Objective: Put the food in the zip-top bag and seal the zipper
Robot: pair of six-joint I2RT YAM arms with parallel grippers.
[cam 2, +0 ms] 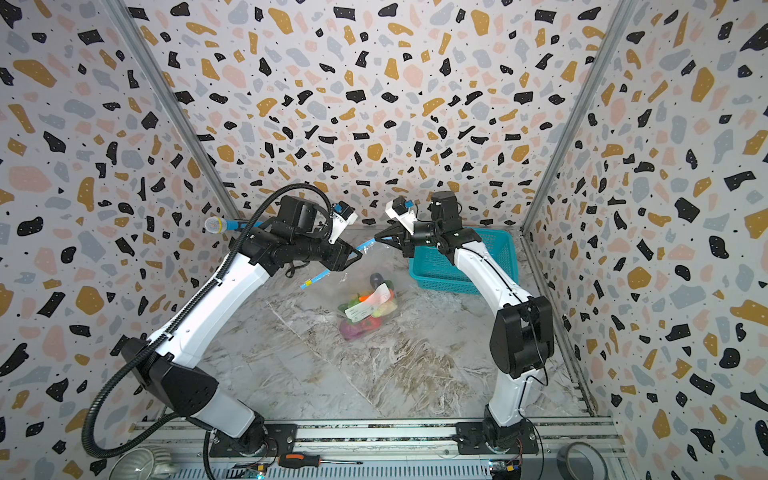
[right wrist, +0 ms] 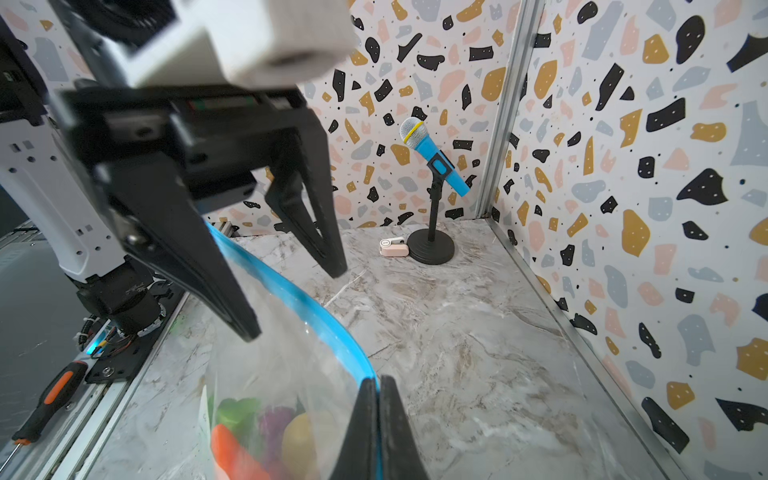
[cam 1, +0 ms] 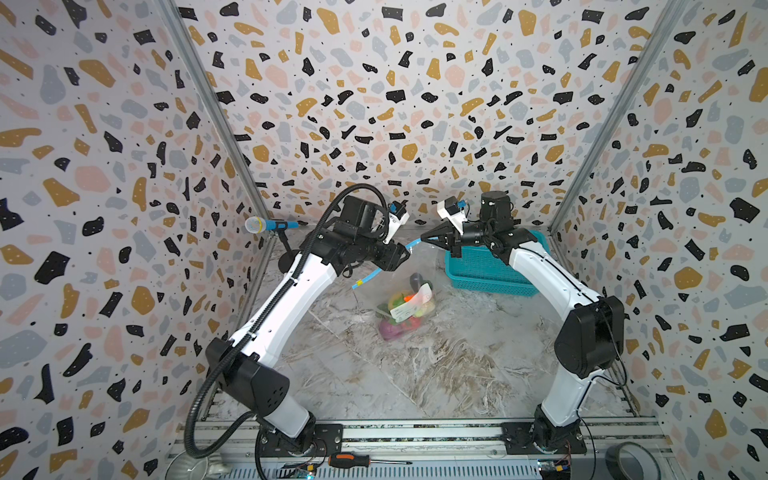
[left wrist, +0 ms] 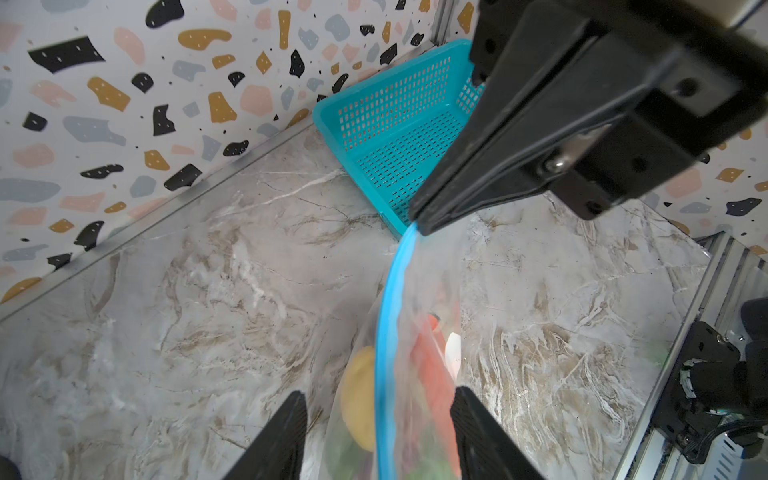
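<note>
The clear zip-top bag (cam 1: pixel 409 307) (cam 2: pixel 365 307) hangs slanted, its bottom resting on the marble table. The food lies bunched inside at that end: orange carrot (right wrist: pixel 232 453), purple piece (right wrist: pixel 274 419), yellow piece (left wrist: pixel 359 395), greens (right wrist: pixel 237 409). My right gripper (right wrist: pixel 378 380) (cam 1: pixel 423 237) is shut on the upper end of the blue zipper (right wrist: pixel 340 336) (left wrist: pixel 390 299). The strip slopes down to a yellow slider (cam 1: pixel 356 284). My left gripper (left wrist: pixel 378 392) (cam 1: pixel 405 253) stands open astride the zipper, and neither finger touches it.
An empty teal mesh basket (cam 1: pixel 486 278) (left wrist: pixel 395 116) stands at the back right, behind my right arm. A toy microphone (cam 1: pixel 266 225) (right wrist: pixel 432 162) on its stand is at the back left. A screwdriver (cam 1: pixel 353 460) and a tape roll (cam 1: pixel 627 457) lie by the front rail.
</note>
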